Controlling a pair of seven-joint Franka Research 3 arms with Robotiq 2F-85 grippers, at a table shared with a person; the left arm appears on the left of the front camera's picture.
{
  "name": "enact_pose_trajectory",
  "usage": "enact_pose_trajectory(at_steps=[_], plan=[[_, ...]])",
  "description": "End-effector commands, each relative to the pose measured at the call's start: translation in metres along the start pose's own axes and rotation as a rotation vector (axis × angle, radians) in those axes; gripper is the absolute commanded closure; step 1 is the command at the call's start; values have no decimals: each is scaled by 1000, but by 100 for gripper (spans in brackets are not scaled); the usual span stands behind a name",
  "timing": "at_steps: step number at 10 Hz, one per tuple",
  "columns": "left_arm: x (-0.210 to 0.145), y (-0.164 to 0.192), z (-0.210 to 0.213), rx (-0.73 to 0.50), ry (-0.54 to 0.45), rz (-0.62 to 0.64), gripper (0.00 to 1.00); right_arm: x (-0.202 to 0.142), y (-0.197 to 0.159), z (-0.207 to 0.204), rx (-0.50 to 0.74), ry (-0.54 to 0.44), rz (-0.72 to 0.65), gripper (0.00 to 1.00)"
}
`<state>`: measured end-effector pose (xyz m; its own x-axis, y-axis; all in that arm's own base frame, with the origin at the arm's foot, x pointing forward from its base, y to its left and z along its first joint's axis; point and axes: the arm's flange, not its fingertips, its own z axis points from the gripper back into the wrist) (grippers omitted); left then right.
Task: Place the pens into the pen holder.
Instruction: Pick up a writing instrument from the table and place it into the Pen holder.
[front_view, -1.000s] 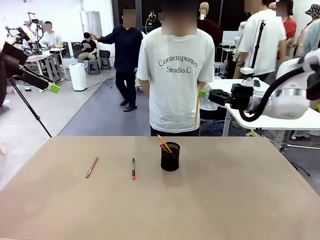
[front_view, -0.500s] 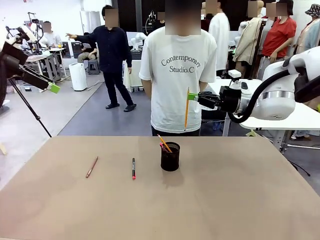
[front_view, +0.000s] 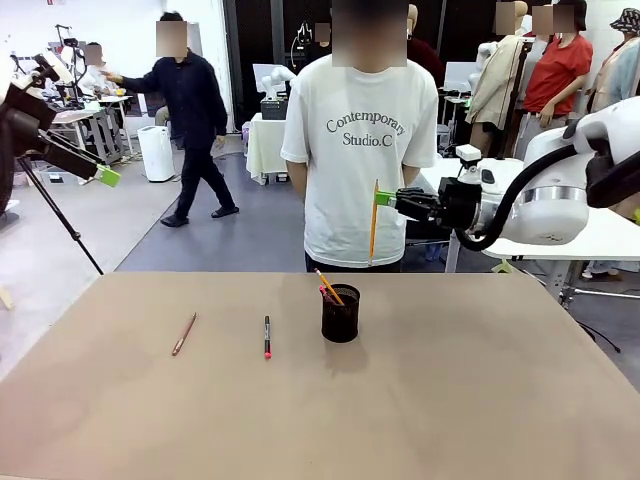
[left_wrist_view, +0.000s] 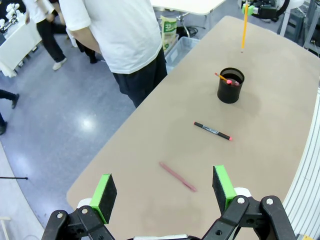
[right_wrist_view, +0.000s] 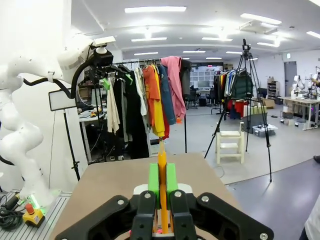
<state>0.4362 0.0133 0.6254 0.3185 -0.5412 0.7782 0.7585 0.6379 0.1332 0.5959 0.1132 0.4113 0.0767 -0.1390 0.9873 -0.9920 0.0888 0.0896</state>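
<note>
The black mesh pen holder (front_view: 340, 313) stands near the table's middle with pens (front_view: 328, 287) leaning in it. My right gripper (front_view: 386, 197) hangs in the air above and to the right of it, shut on an orange pencil (front_view: 373, 222) that hangs upright. In the right wrist view the pencil (right_wrist_view: 162, 165) sits between the green pads (right_wrist_view: 171, 181). A black pen with a red end (front_view: 267, 337) and a brownish pencil (front_view: 184, 333) lie left of the holder. My left gripper (left_wrist_view: 164, 190) is open high above the table's left end, looking down on that pencil (left_wrist_view: 177, 176), pen (left_wrist_view: 212, 131) and holder (left_wrist_view: 230, 86).
A person in a white T-shirt (front_view: 360, 140) stands at the far edge of the table (front_view: 450, 400), right behind the holder. The left arm's green fingertip (front_view: 108, 177) shows at the far left. Other people walk farther back.
My right gripper has carried the orange pencil leftward toward the holder and the pencil now hangs upright. The left gripper has not moved. A person in the background walked left.
</note>
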Motion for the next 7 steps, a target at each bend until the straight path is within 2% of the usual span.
enact_pose_trajectory(at_steps=[1, 7], plan=[[0, 2, 1, -10, -16, -15, 0, -10, 2, -11, 36, -49, -12, 100], [0, 2, 1, -10, -16, -15, 0, -53, -33, -36, 118, 15, -112, 100]])
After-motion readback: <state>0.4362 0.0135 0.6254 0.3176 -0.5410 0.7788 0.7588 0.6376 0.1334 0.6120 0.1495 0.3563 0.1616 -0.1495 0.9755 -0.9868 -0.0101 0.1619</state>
